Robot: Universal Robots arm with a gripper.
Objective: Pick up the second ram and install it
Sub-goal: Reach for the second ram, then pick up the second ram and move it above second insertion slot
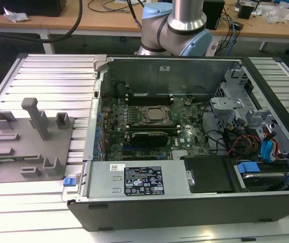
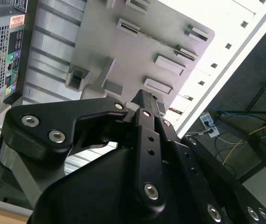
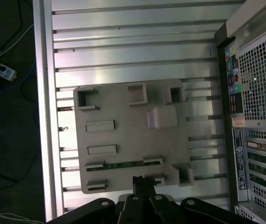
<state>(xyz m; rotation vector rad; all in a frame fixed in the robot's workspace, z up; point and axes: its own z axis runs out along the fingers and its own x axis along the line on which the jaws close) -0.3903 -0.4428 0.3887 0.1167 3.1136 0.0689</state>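
Note:
The second ram [image 3: 123, 164] is a thin green stick standing on edge in a slot holder of the grey fixture plate [image 3: 123, 116], near one end of the plate. My gripper [image 3: 143, 179] hangs well above that end of the plate. Its black fingers are drawn together with nothing between them. In the second wrist view the gripper [image 2: 146, 99] points down at the same plate [image 2: 123, 46]. The open computer case [image 1: 184, 126] holds the green motherboard [image 1: 184, 134], with black memory slots either side of the processor socket [image 1: 153, 114].
The fixture plate [image 1: 28, 147] lies on the ribbed aluminium table [image 1: 48, 76] at the exterior view's left of the case, with a tall post [image 1: 35, 116] and several block holders. The arm's base [image 1: 174, 30] stands behind the case. The case's rear panel [image 3: 258, 116] borders the plate.

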